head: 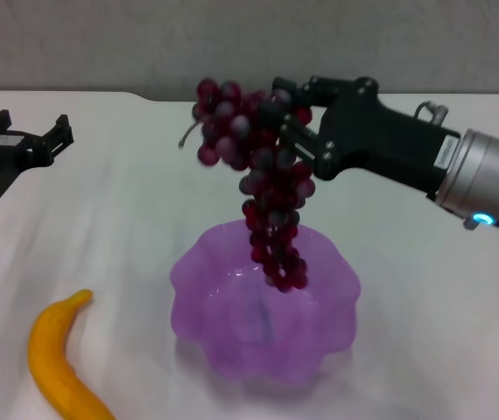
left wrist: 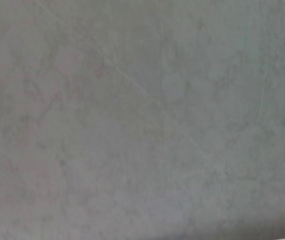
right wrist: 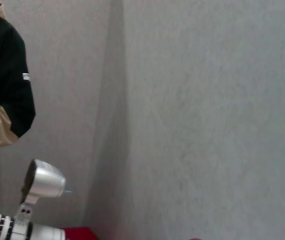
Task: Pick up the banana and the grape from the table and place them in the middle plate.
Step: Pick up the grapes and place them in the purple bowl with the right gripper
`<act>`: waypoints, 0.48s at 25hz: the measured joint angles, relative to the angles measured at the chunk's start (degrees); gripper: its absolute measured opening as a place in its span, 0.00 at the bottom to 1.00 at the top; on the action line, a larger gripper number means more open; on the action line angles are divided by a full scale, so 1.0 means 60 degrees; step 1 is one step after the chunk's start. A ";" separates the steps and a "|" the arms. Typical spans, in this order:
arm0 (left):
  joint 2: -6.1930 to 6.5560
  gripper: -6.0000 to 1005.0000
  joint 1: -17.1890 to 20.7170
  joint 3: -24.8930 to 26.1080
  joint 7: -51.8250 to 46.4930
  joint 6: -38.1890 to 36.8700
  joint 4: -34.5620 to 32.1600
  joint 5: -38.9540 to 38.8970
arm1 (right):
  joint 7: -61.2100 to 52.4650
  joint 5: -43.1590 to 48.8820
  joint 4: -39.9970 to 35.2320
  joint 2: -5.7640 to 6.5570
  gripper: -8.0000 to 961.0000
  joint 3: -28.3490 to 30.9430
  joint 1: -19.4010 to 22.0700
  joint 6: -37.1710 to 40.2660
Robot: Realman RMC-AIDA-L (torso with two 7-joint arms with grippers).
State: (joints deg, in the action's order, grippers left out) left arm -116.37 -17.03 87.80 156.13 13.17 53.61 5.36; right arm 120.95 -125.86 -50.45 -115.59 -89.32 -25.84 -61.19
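Fingertips of my right gripper [head: 277,118] are hidden inside the grape [head: 258,175], pinching its top so it dangles over the middle plate [head: 319,324]. One banana [head: 57,363] lies on the table [head: 425,289], partly cropped. Left gripper [head: 22,131] sits spread (its wrist view shows only wall).

Grape [head: 263,175] hanging over middle plate [head: 328,311] blocks its centre, table [head: 425,289] around banana [head: 57,363] open
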 joint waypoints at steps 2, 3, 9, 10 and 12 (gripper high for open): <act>0.0001 0.87 -0.0002 0.0000 -0.0009 0.0009 0.0000 -0.0002 | 0.0218 -0.0280 0.0173 -0.0007 0.29 -0.0241 0.0005 0.0008; 0.0001 0.87 -0.0002 0.0000 -0.0014 0.0016 0.0000 -0.0005 | 0.0354 -0.0416 0.0277 -0.0011 0.29 -0.0366 0.0010 0.0022; 0.0002 0.87 -0.0010 0.0000 -0.0021 0.0017 0.0056 -0.0012 | 0.0829 -0.1075 0.1287 0.0012 0.29 -0.0791 -0.0310 -0.0001; 0.0002 0.87 -0.0010 -0.0003 -0.0021 0.0009 0.0064 -0.0013 | 0.0862 -0.1137 0.1386 0.0015 0.29 -0.0836 -0.0360 -0.0019; 0.0002 0.87 -0.0014 -0.0009 -0.0021 -0.0007 0.0067 -0.0014 | 0.0928 -0.1212 0.1454 0.0016 0.29 -0.0914 -0.0397 -0.0032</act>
State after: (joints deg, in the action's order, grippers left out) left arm -116.36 -17.11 87.75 156.01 13.13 54.02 5.27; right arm 126.51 -133.13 -41.73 -115.49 -94.81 -28.22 -61.38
